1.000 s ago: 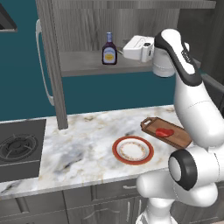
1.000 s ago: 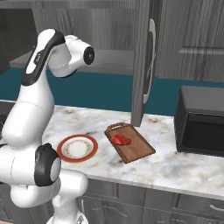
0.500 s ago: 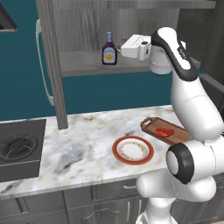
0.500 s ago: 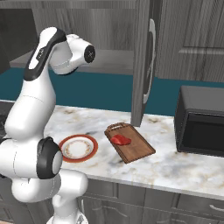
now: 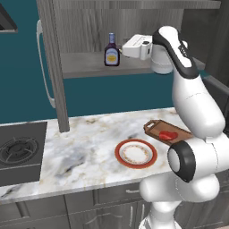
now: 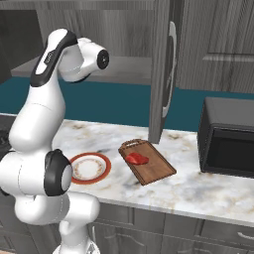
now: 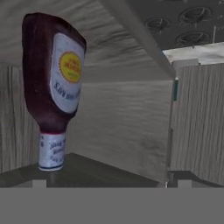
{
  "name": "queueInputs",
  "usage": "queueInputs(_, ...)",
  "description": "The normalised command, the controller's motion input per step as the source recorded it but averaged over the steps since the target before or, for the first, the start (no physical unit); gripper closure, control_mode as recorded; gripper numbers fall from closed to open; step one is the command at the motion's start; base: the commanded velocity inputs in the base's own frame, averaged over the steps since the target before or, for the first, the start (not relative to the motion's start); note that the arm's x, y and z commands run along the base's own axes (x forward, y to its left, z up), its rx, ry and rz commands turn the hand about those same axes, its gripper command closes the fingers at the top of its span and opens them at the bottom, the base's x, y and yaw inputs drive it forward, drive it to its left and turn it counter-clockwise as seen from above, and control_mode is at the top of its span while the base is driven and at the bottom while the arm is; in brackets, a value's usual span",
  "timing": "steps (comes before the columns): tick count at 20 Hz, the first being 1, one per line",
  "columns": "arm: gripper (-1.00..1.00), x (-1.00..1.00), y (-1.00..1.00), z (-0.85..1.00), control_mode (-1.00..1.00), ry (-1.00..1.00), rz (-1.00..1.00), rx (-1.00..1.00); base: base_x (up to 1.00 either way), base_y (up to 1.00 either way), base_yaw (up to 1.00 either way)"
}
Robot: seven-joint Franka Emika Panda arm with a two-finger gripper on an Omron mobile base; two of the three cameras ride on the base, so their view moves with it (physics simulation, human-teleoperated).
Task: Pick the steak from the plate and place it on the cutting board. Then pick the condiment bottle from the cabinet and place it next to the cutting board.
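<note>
The dark brown condiment bottle [image 5: 112,50] stands upright on the cabinet's [image 5: 53,76] open shelf. My gripper [image 5: 124,49] is level with it and just to its right, pointing at it, open and holding nothing. The hand view is rolled over, so the condiment bottle [image 7: 53,83] hangs cap-down at the left, above the left fingertip [image 7: 39,183], and the gripper [image 7: 111,183] stands wide apart. The red steak [image 5: 168,135] [image 6: 137,158] lies on the wooden cutting board [image 5: 157,127] [image 6: 158,171]. Left of the board sits the plate [image 5: 136,153] [image 6: 89,167], with nothing on it.
A stove burner [image 5: 18,152] is set into the marble counter at the far left. A dark microwave [image 6: 228,136] stands on the counter to the right of the board. The open cabinet door [image 6: 161,74] hangs above the board's far end.
The hand has slid a little to the left along the shelf, closer to the bottle. Its jaws stay open. Steak, board and plate have not moved.
</note>
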Motion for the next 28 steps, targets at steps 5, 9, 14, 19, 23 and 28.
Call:
queueInputs(5, -1.0, 0.14, 0.01, 0.0, -1.0, 0.0, -0.01, 0.0, 0.0, 0.0, 0.0)
queueInputs(9, -1.0, 0.13, 0.02, -0.05, -1.0, 0.0, -0.01, 0.0, 0.0, 0.0, 0.0)
queueInputs(14, -1.0, 0.1, 0.05, -0.08, -1.0, 0.0, 0.0, 0.0, 0.0, 0.0, 0.0)
queueInputs(19, -1.0, 0.1, 0.03, -0.06, -1.0, 0.0, 0.0, 0.0, 0.0, 0.0, 0.0)
queueInputs(23, -1.0, 0.13, 0.05, 0.0, -1.0, 0.0, 0.0, 0.0, 0.0, 0.0, 0.0)
queueInputs(28, -1.0, 0.14, 0.06, 0.0, -1.0, 0.0, 0.0, 0.0, 0.0, 0.0, 0.0)
